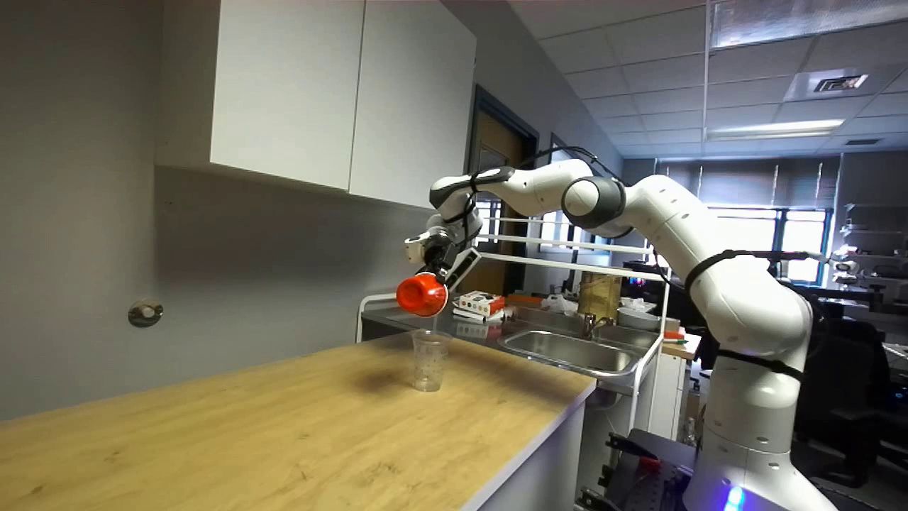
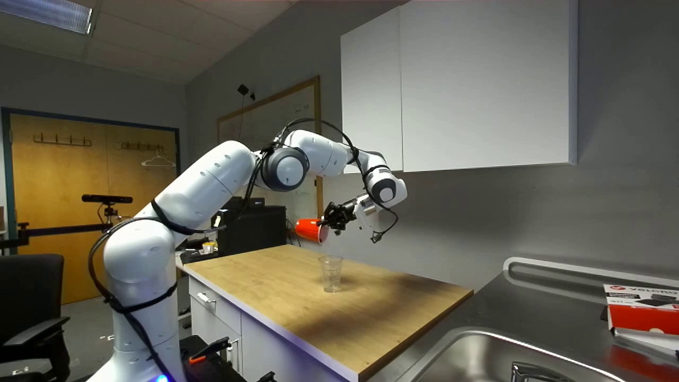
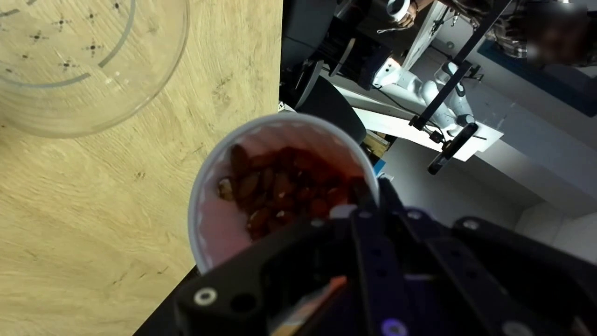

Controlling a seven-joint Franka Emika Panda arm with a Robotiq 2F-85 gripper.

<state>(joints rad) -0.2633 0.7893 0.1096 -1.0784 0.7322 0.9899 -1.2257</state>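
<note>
End effector (image 2: 323, 223) pinches tilted red cup (image 2: 306, 229) above clear cup (image 2: 331, 275).

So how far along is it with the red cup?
Done: the gripper has the red cup pinched at its rim, up off the wood-look countertop.

In hand: that cup is tipped onto its side, with brown nut-like pieces inside.

Left: probably emptying them into the clear cup, which stands upright with no pieces visible in it.
</note>
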